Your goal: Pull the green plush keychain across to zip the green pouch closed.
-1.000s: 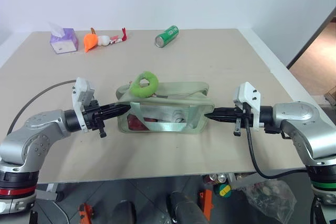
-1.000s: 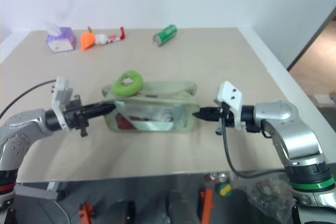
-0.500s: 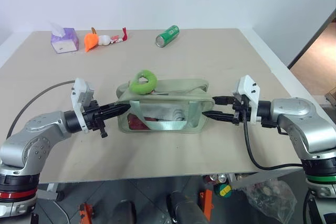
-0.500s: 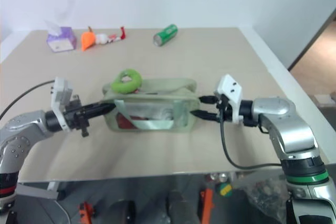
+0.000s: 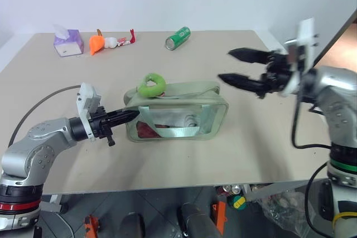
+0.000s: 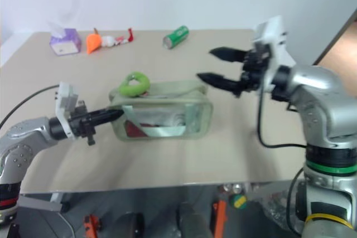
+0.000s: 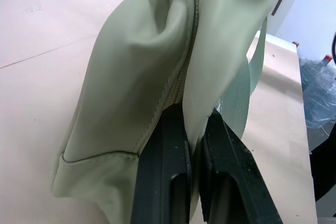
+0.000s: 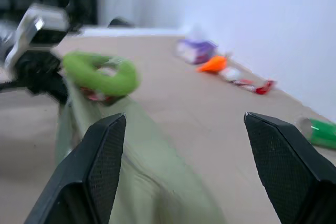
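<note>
The green pouch (image 5: 178, 116) lies on the table, red and white contents showing through its clear front. The green plush keychain (image 5: 151, 85) rests curled on the pouch's top at its left end. My left gripper (image 5: 131, 115) is shut on the pouch's left end; in the left wrist view its fingers (image 7: 163, 182) pinch a fold of the sage fabric (image 7: 136, 66) beside the zip seam. My right gripper (image 5: 225, 64) hangs open in the air above the pouch's right end, holding nothing. In the right wrist view its fingers (image 8: 100, 161) stand wide apart, looking over the keychain (image 8: 100, 72).
A green soda can (image 5: 177, 38) lies at the table's far edge. A purple tissue box (image 5: 68, 43), an orange toy (image 5: 97, 43) and a small red-and-white item (image 5: 125, 39) sit at the far left. The table's front edge (image 5: 167, 185) runs close before the pouch.
My right gripper, shut at the pouch's right end a second ago, has opened and risen well above the table. The left gripper and the pouch have stayed in place.
</note>
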Controlling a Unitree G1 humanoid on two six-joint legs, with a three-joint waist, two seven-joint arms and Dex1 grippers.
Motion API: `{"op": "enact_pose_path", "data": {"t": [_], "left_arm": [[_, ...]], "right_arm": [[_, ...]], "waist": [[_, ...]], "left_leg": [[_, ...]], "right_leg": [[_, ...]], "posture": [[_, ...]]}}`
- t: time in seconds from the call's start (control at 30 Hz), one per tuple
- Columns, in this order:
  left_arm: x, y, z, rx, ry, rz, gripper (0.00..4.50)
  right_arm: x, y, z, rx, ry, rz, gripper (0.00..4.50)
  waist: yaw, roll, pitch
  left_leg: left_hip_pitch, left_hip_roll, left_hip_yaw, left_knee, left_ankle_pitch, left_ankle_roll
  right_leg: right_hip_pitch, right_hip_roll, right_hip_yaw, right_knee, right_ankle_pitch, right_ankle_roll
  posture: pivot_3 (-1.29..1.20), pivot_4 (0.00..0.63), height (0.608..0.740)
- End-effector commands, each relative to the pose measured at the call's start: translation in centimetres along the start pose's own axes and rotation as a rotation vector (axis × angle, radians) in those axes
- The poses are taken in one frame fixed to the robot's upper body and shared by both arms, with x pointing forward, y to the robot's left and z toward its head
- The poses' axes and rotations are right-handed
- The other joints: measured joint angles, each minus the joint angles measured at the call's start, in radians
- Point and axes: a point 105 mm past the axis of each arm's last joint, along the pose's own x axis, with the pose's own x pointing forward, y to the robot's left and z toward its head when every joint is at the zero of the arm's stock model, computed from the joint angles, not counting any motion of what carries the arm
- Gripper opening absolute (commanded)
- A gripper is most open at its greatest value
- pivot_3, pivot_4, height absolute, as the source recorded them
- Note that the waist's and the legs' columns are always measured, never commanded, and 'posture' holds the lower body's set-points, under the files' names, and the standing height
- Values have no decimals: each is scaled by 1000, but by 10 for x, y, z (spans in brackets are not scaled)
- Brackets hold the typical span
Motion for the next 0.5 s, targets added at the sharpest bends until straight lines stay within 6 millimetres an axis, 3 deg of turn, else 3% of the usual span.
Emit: {"op": "enact_pose_path", "data": {"t": [0.03,0.2,0.5], "left_arm": [[3,-5,8,41,-17,-10,0],[4,-9,10,49,-15,-18,0],[4,-9,13,58,-12,-17,0]], "right_arm": [[25,9,6,-229,61,26,3700],[41,8,-5,-394,132,57,3700],[64,12,10,-486,59,116,3700]], "waist": [[1,0,0],[7,0,0],[8,0,0]], "left_leg": [[-1,0,0,0,0,0],[-2,-1,1,0,0,0],[-2,-1,0,0,0,0]], "right_leg": [[0,0,0,0,0,0],[-1,-2,0,-1,0,1],[-1,-2,0,0,0,1]], "posture": [[0,150,740],[0,150,740],[0,150,740]]}}
